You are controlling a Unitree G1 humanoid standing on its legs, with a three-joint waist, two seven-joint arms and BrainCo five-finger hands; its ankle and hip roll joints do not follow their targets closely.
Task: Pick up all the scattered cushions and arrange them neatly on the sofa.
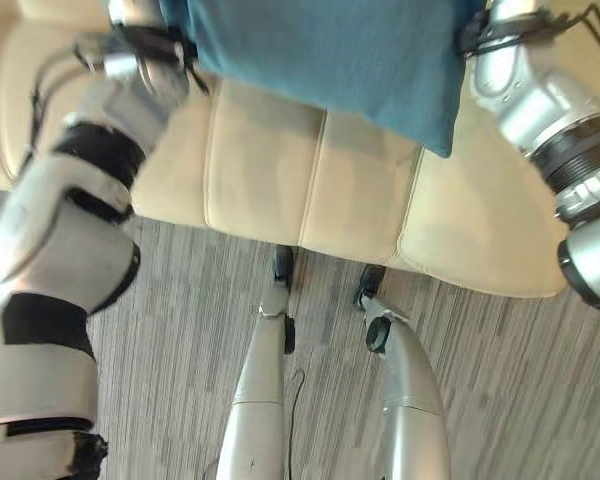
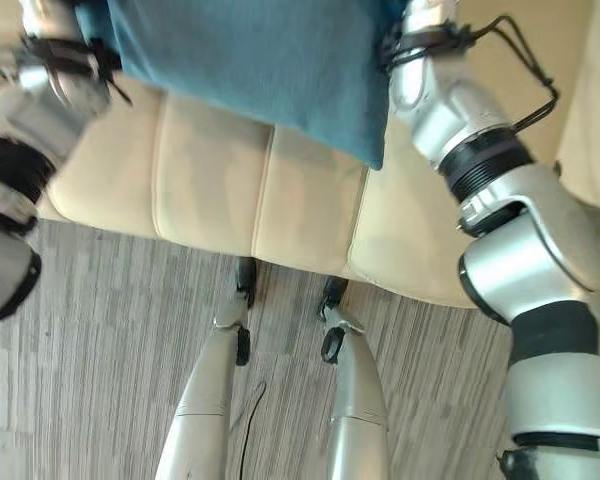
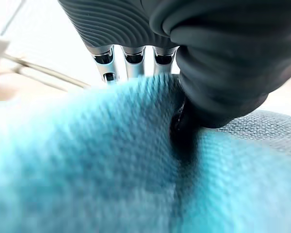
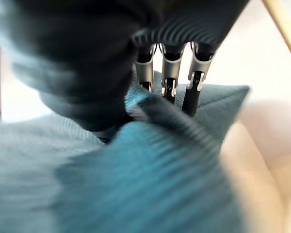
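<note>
Grey striped carpet (image 1: 180, 300) near me, cream sofa (image 1: 270, 170) beyond it. I see teal cushion (image 1: 330, 50) held up over sofa seat, far side of scene, one lower corner hanging down toward right seat pad. My left hand (image 3: 218, 63) pinches cushion's left edge, thumb pressed into fabric against fingers (image 3: 134, 60). My right hand (image 4: 82, 73) clamps right edge same way, fabric bunched between thumb and fingers (image 4: 170, 73)

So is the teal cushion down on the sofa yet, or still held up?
Held up. Left hand and right hand each pinch the teal cushion, its lower corner hanging over the cream sofa.
</note>
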